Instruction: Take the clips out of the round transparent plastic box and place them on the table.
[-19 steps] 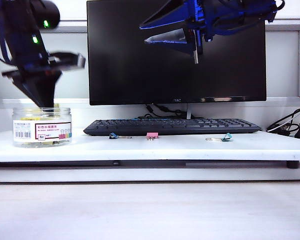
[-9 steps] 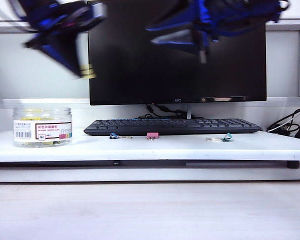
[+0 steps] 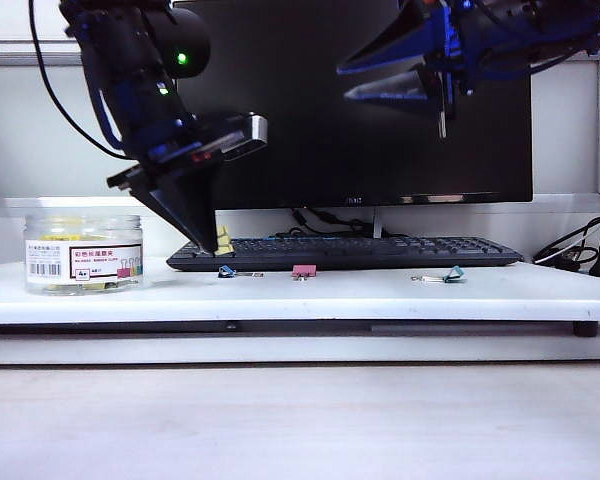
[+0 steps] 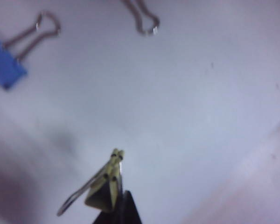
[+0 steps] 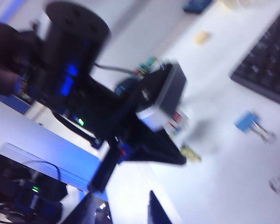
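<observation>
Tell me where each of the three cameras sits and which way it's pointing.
Exterior: low in front of the table, facing the monitor; shows both arms.
Left wrist: above the table, looking down past the shut left gripper holding a yellow clip.
Right wrist: raised, looking across at the left arm; the right gripper is open.
Shared: the blue clip.

exterior: frontal, table-level | left wrist: close, down at table [image 4: 200, 93] | right wrist: oblique, sees left arm [image 5: 107, 107]

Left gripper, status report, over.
Left gripper shut on yellow clip, low over table. Right gripper open, high. Blue clip close by.
</observation>
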{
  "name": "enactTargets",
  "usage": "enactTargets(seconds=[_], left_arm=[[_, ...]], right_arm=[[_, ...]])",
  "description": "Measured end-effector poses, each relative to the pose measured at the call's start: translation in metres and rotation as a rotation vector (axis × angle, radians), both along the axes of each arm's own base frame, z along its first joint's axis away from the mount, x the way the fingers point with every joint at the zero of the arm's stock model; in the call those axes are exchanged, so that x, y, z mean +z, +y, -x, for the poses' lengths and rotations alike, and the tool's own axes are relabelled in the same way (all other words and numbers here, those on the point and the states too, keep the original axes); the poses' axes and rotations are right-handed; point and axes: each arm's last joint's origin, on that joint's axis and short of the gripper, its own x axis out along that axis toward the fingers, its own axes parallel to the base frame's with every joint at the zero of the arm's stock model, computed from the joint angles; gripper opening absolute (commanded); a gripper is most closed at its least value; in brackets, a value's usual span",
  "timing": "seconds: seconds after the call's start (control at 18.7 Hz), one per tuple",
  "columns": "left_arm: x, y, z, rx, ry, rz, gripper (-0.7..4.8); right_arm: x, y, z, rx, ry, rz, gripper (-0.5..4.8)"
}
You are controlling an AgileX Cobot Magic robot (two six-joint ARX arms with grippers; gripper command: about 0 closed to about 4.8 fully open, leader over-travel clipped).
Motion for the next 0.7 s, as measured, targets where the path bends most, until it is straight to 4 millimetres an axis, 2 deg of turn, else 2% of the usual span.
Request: enactTargets(seconds=[0.27,0.32,0.43,0.54,0.7], left_arm=[[-0.016,-0.005,-0.010,0.000,-0.001,0.001,0.03],[-0.022,-0.006,-0.012,0.000,0.012,-0.007,0.28],[-0.026,-0.007,-0.013,0.001,0.019,-0.009,0.31],[-0.026,-0.007,-0.014,0.003,0.014,-0.005,1.58],[-0.018,-0.009,-0.018,0.011,0.002,0.005,1.56]], right_arm=[[-0.005,-0.001,0.002,-0.009,0.002,0.036,1.48],[-0.005,-0.001,0.002,-0.008,0.003,0.036,1.48],[-0.005,-0.001,0.002,-0.009,0.004,0.037,1.48],[-0.005,0.000,0.002,-0.006,0.004,0.037,1.48],[-0.005,0.000,0.002,-0.005,0.004,0.037,1.48]])
